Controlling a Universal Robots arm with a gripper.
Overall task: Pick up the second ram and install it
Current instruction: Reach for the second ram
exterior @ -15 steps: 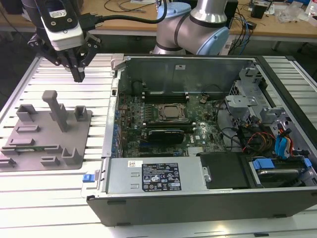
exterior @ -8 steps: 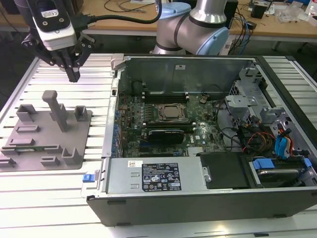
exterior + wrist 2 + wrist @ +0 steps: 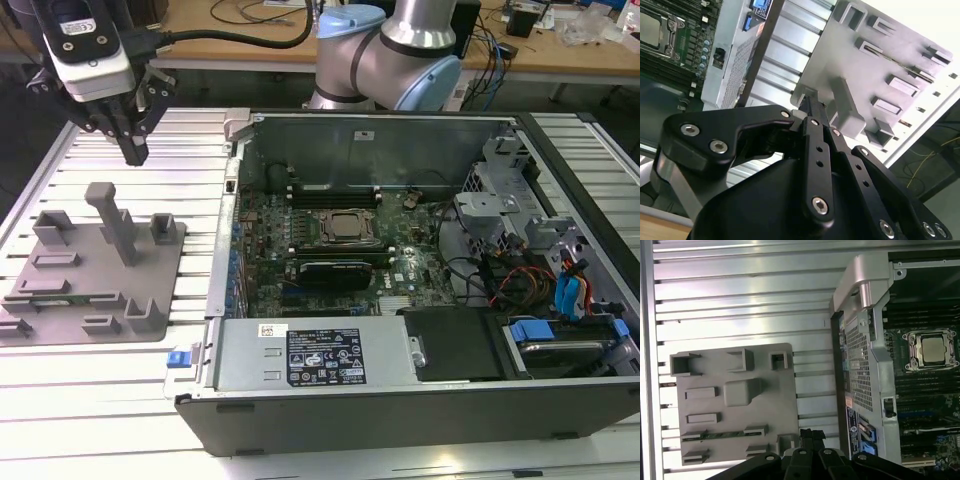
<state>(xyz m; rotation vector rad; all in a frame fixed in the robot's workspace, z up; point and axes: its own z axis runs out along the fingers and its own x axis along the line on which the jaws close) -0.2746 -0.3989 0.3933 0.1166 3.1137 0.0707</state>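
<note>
The gripper (image 3: 135, 155) is positioned above the far part of the grey fixture plate (image 3: 172, 288), with its fingers closed together and nothing held. The second ram (image 3: 68, 297) is seated on edge near the plate's near edge, well apart from the gripper. Its long axis is laid along that edge, across the exterior view, and it is found toward the exterior view's lower left of the gripper.

We see the counter (image 3: 190, 140) as ribbed, bright metal, the fixture plate (image 3: 150, 280) as matt grey plastic, and the hand (image 3: 134, 153) as matt black with shiny screws (image 3: 819, 205).
</note>
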